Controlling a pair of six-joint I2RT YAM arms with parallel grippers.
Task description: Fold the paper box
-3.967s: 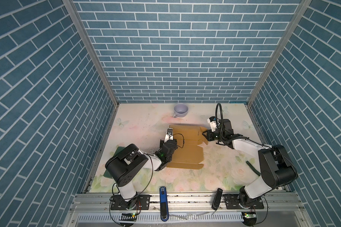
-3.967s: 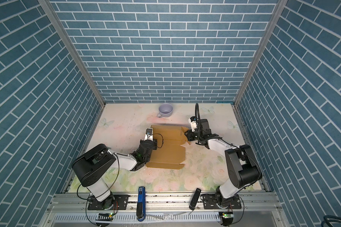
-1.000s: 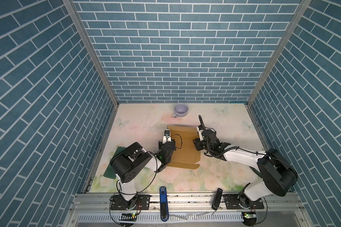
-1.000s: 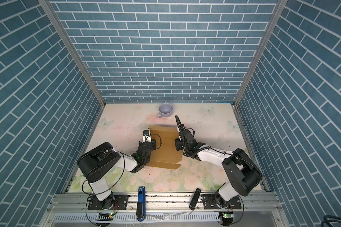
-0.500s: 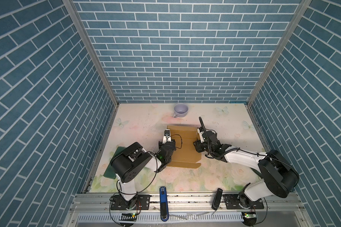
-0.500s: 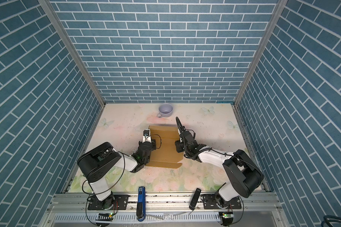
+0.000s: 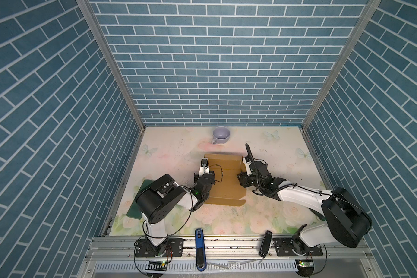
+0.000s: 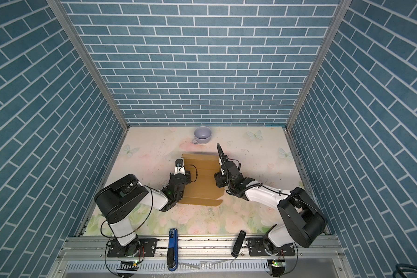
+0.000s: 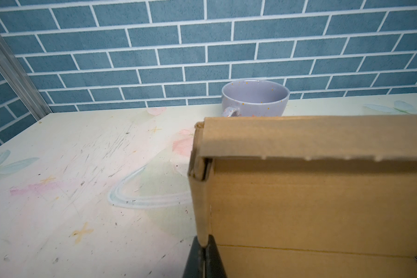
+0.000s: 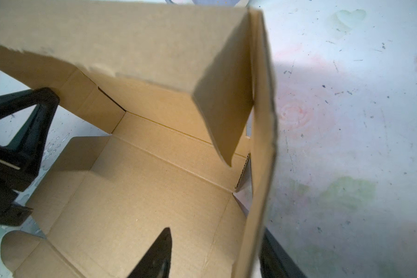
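Left gripper (image 9: 203, 240) pinches the left wall (image 9: 200, 204) of the brown cardboard paper box (image 7: 226, 183) in the middle, and right gripper (image 10: 217, 235), spread around the right wall (image 10: 260, 144), holds nothing, so that wall may flop flat.

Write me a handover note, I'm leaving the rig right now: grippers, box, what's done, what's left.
Left gripper: shut on the left wall of the paper box, holding it upright.
Right gripper: open, fingers either side of the right wall, not gripping.
Box: mid-table, in front of the mug.
Done: rear wall and both side walls stand up.
Left: the near flap is unfolded at the near edge; it probably needs folding and tucking once the right wall is secured.
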